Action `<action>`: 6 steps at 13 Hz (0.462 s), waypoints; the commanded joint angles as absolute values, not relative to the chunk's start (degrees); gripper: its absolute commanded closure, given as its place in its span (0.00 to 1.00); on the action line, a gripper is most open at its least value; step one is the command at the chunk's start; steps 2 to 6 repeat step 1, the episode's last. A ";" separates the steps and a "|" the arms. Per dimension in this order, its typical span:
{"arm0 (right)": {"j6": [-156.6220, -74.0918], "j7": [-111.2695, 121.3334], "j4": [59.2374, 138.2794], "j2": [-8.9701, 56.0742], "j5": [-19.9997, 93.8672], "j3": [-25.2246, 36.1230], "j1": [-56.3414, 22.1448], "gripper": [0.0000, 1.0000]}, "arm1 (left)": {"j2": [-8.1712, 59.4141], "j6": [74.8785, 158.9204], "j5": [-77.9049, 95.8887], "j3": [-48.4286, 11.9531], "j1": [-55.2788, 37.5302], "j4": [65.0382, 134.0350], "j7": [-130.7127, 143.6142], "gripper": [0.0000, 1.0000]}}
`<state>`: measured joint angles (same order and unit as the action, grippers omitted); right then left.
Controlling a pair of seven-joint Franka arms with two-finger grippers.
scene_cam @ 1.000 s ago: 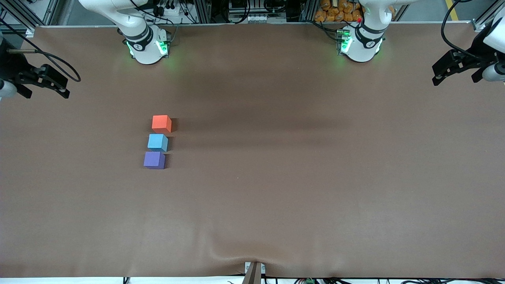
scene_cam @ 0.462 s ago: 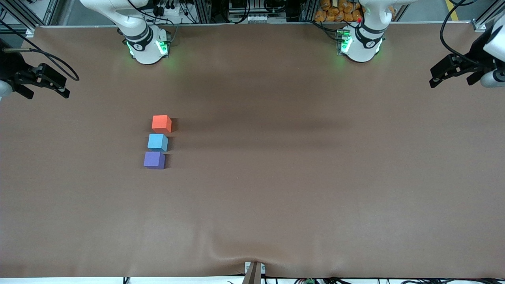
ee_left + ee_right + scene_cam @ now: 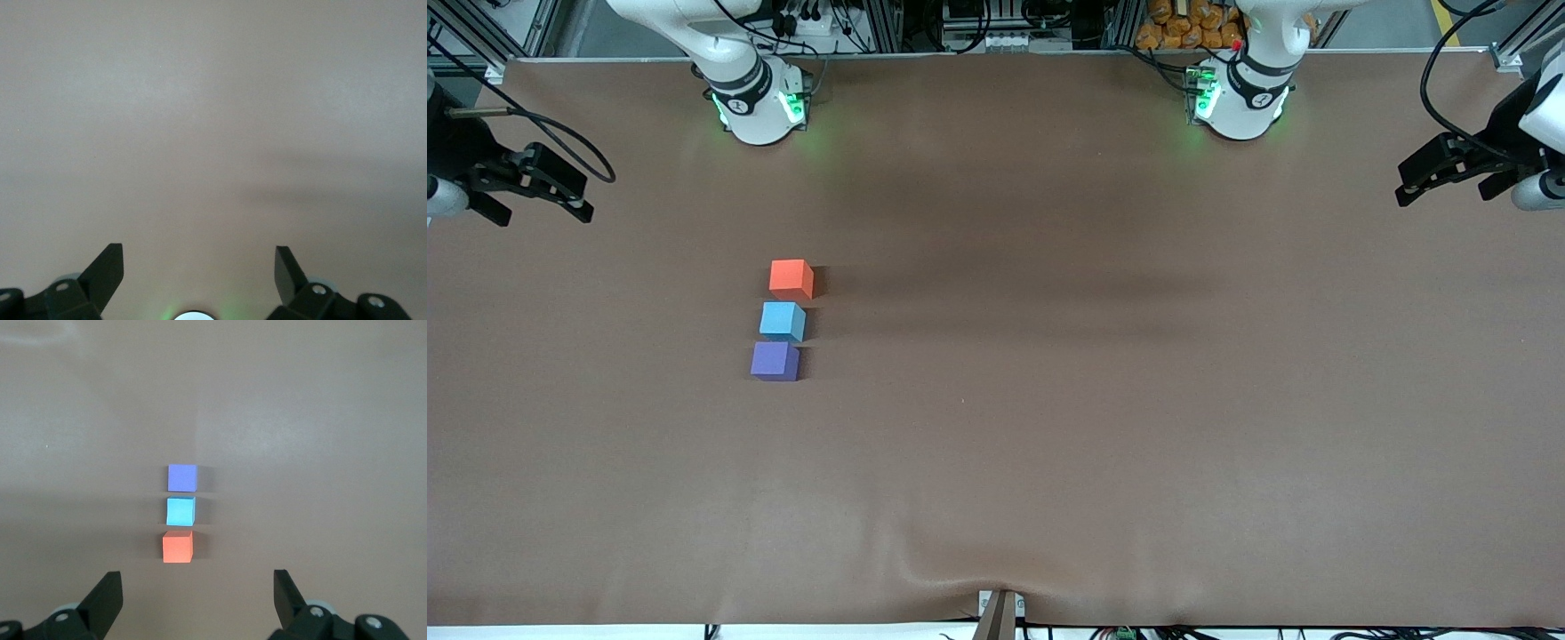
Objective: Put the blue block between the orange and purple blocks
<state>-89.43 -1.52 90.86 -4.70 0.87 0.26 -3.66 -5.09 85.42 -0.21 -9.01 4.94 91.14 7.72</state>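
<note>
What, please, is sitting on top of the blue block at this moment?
Nothing: the blue block has a bare top, in line between the orange block and purple block. Its underside is hidden against the table.

At the front view's side edges both arms are cut off. The wrist views show only the black finger ends of the left gripper (image 3: 199, 267) and the right gripper (image 3: 197, 587), cut off at the lower edge.

Open table (image 3: 1103, 427) around blocks (image 3: 783, 320) (tight row)
</note>
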 commanded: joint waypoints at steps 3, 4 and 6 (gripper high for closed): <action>-89.56 -0.97 89.57 -4.13 0.53 -0.88 -1.85 0.00 | -4.57 84.11 -1.76 -9.76 4.92 89.47 7.21 0.00; -89.56 -0.97 89.57 -4.13 0.53 -0.88 -1.85 0.00 | -4.57 84.11 -1.76 -9.76 4.92 89.47 7.21 0.00; -89.56 -0.97 89.57 -4.13 0.53 -0.88 -1.85 0.00 | -4.57 84.11 -1.76 -9.76 4.92 89.47 7.21 0.00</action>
